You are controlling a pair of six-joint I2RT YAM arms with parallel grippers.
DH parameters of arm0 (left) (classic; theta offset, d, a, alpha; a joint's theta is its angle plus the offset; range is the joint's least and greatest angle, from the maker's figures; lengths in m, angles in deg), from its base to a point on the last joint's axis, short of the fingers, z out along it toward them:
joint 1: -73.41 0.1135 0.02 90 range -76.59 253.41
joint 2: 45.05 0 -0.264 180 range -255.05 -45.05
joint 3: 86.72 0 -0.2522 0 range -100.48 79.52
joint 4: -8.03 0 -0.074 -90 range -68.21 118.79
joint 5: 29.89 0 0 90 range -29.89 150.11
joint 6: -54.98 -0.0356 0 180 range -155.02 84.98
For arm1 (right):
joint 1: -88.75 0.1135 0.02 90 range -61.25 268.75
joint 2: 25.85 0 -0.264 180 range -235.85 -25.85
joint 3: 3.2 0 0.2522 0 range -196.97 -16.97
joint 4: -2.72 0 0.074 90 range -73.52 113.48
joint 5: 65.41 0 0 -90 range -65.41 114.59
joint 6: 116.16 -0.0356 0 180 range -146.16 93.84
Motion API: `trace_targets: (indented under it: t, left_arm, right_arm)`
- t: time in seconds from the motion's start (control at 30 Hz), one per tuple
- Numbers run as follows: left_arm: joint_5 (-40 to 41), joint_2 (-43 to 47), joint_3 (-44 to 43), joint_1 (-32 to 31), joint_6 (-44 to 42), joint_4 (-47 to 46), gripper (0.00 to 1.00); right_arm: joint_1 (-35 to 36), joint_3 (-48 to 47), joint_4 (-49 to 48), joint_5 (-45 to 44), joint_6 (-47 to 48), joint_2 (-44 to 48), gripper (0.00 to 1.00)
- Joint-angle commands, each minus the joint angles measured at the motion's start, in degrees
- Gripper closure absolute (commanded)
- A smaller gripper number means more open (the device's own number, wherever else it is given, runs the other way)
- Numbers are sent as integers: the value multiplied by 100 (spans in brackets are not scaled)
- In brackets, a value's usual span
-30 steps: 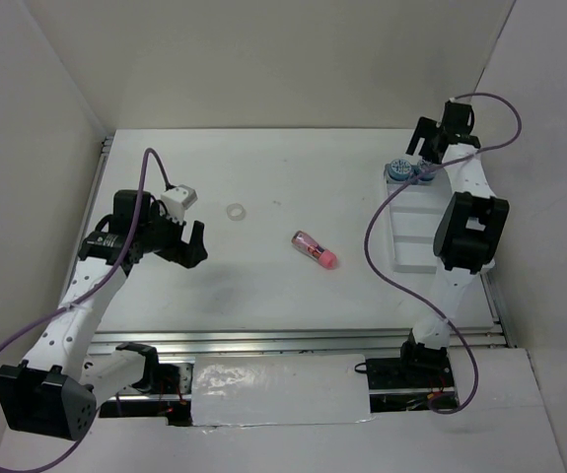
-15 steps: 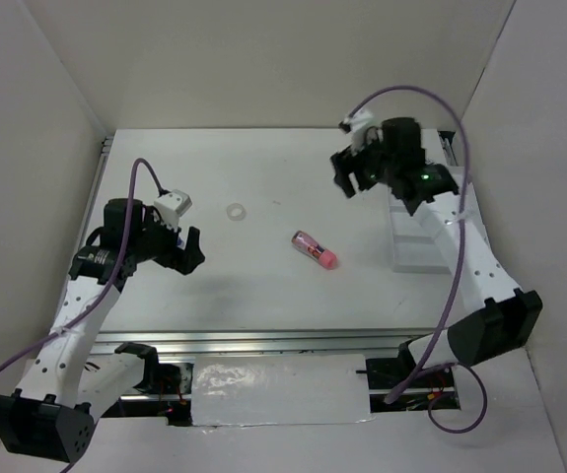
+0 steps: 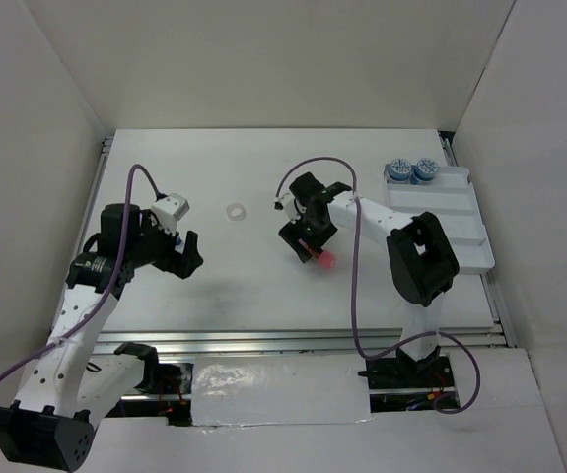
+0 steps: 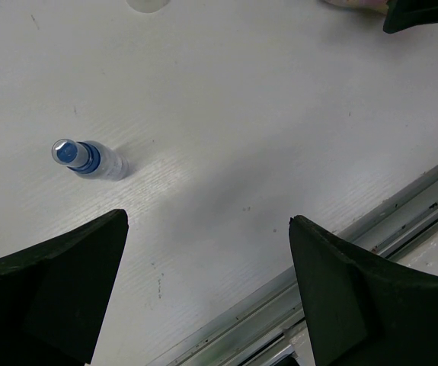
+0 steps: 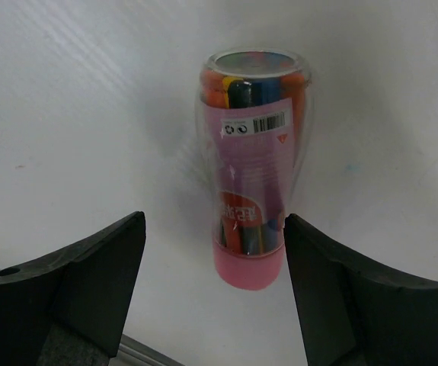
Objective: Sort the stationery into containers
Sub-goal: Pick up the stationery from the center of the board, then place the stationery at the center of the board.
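Note:
The pink tube (image 5: 253, 168) lies on the table between the open fingers of my right gripper (image 5: 212, 229), untouched. In the top view the right gripper (image 3: 308, 244) hovers over the tube, with only its pink cap (image 3: 326, 259) showing. My left gripper (image 3: 190, 254) is open and empty at the left. The tiny blue-capped white bottle (image 4: 89, 158) lies just ahead of its left finger. The translucent ring (image 3: 235, 211) lies between the arms. Two round blue pots (image 3: 398, 169) (image 3: 425, 168) sit in the far compartment of the white tray (image 3: 456, 232).
White walls enclose the table on the left, back and right. A metal rail (image 3: 293, 340) runs along the near edge. The right arm's purple cable (image 3: 357, 286) loops over the table near the tray.
My right arm has swung from the tray's far end to the middle and now straddles the pink tube. The two blue pots now show in the tray. My left gripper has barely shifted.

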State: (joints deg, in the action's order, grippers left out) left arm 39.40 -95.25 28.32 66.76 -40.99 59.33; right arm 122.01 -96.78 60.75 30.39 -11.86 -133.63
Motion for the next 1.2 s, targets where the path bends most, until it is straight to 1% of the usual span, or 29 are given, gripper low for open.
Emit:
trace_targets:
  t: [0.0,0.17,0.23,0.27,0.3,0.37,0.4,0.43,0.47,0.53,0.57,0.6,0.63,0.67,0.7,0.77,0.83,0.87,0.93,1.03,1.07,1.1,1.17]
  left_arm:
    - [6,80,14,50,-79,-36,1]
    - [-12,36,22,50,-70,-80,1]
    - [-3,18,22,42,-70,-98,1]
    - [-12,10,22,50,-70,-106,1]
    - [-12,1,22,50,-61,-106,1]
    - [6,18,40,42,-61,-124,1]
    - [6,10,57,50,-79,-133,1]
    - [32,18,57,42,-79,-124,1]
    - [49,10,75,50,-70,-141,1]
    - [58,27,84,50,-79,-133,1]
    - [58,27,93,50,-79,-150,1]
    - [58,27,101,42,-70,-150,1]
    - [58,10,101,42,-70,-159,1]
    - [58,10,110,42,-53,-159,1]
    - [41,18,102,42,-35,-159,1]
    - [-3,27,110,50,-18,-177,1]
    - [-64,54,136,50,35,-229,1]
    - [-82,71,154,50,53,-247,1]
    - [-100,115,198,50,132,-370,1]
    - [-126,45,189,42,211,-423,1]
    - [-152,10,181,50,228,-423,1]
    - [-153,-43,154,42,237,-423,1]
    - [-153,-69,128,42,255,-423,1]
  right_arm:
    - [67,-395,152,-290,-182,-242,20]
    - [67,-491,178,-571,-182,-699,20]
    - [76,-509,178,-563,-191,-796,24]
    - [50,-500,170,-693,-217,-883,27]
    - [15,-500,135,-686,-252,-919,35]
    - [-47,-527,126,-677,-437,-963,46]
    - [-143,-535,143,-607,-507,-972,55]
    - [-187,-579,161,-607,-743,-955,59]
    - [-249,-579,187,-450,-884,-946,66]
    - [-486,-580,178,-265,-1322,-832,75]
    - [-600,-562,170,-133,-1421,-797,81]
    - [-836,-527,117,164,-1848,-683,91]
    - [-951,-527,91,341,-2035,-630,95]
    - [-1092,-518,38,743,-2202,-577,100]
    - [-1337,-483,12,947,-2421,-464,100]
    - [-1540,-387,-103,1290,-2633,-209,100]
    - [-1681,-194,-417,1406,-2941,29,100]
    - [-1734,-97,-532,1423,-3351,152,100]
    - [-1796,9,-569,1021,-3924,346,100]
    - [-1753,-122,-419,879,-4505,276,100]
    - [-1726,-53,-437,853,-4663,267,98]
    - [-1691,0,-463,818,-4735,258,88]
    - [-1577,97,-533,782,-4884,206,78]
